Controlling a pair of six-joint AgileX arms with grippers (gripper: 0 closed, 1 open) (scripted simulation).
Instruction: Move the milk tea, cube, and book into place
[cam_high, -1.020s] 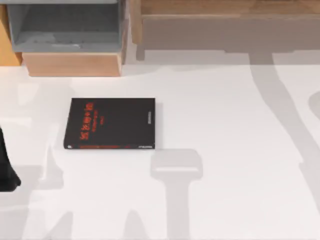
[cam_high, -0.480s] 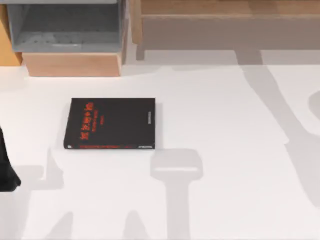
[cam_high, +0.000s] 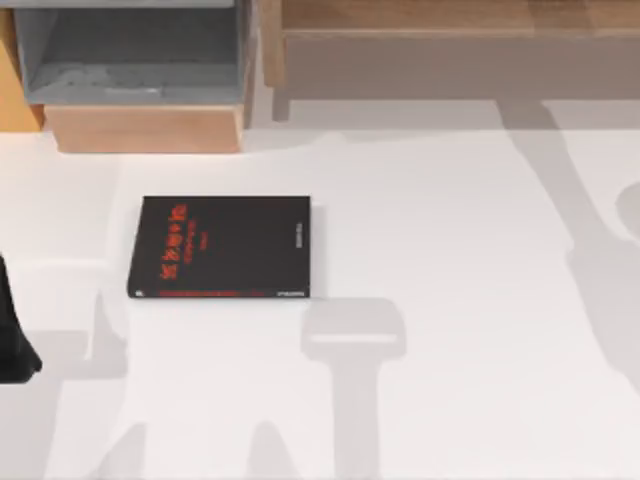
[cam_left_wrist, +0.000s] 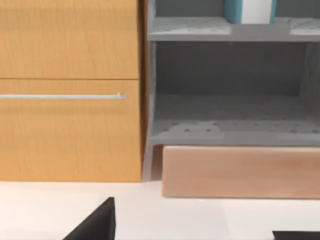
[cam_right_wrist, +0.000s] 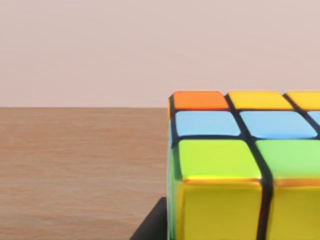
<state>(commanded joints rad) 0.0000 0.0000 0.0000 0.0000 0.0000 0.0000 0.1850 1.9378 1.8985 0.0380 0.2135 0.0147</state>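
Note:
The book (cam_high: 220, 247), black with red lettering, lies flat on the white table left of centre. The cube (cam_right_wrist: 245, 170) looms very close in the right wrist view, with orange, yellow, blue and green squares above a brown wooden surface. A dark finger (cam_right_wrist: 150, 226) of my right gripper presses against its side, so the gripper is shut on it. My left gripper (cam_left_wrist: 195, 234) is open and empty, facing the cabinet. Its arm (cam_high: 12, 340) sits at the table's left edge, left of the book. The milk tea is on the cabinet's upper shelf.
A cabinet with a wooden drawer front (cam_left_wrist: 70, 95) and grey shelves (cam_high: 130, 60) stands at the back left. The teal and white milk tea box (cam_left_wrist: 249, 11) stands on its upper shelf. A wooden shelf (cam_high: 450, 30) runs along the back right.
The long arm shadow at the table's back right swung left, then back right. The book and my left arm have not moved.

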